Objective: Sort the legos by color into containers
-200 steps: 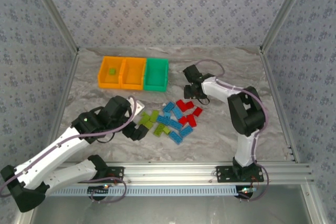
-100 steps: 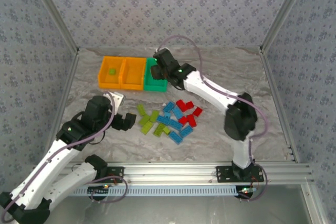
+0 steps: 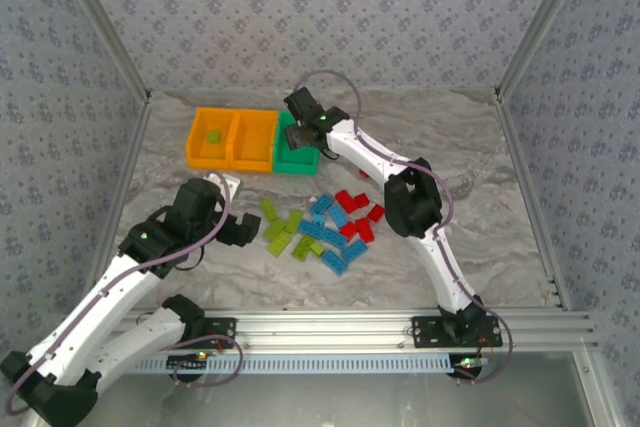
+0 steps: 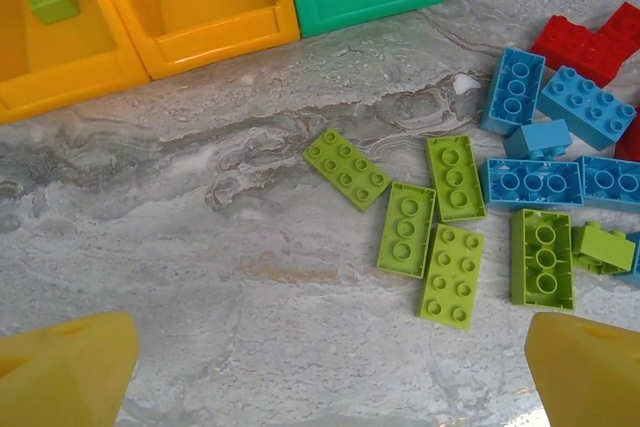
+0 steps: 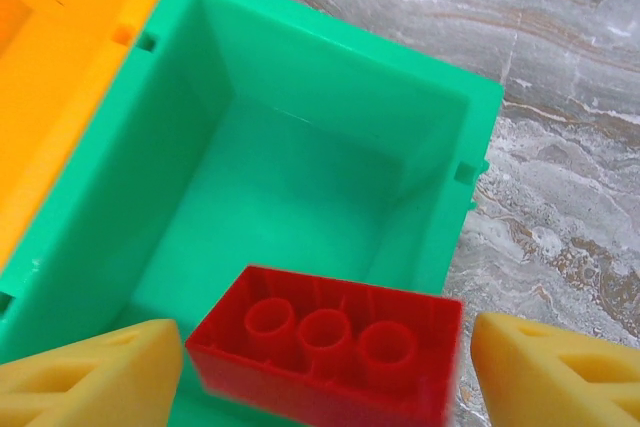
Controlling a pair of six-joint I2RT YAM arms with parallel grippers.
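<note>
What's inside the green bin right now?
The green bin shows a bare floor. A red brick, underside up, sits between the tips of the right gripper over the near wall, hiding the floor beneath.

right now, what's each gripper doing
left gripper: open, empty
right gripper: red lego between its jaws over green bin; gripped or released cannot be told

The left arm [image 3: 110, 292] and the right arm [image 3: 445, 262] look the same: smooth white plastic links with bulky black joint housings between them. A thin lilac cable [image 3: 330, 73] runs loosely along each arm. The left wrist's fingers [image 4: 60, 372] and the right wrist's fingers [image 5: 85, 372] are blunt, matte yellow wedges.
</note>
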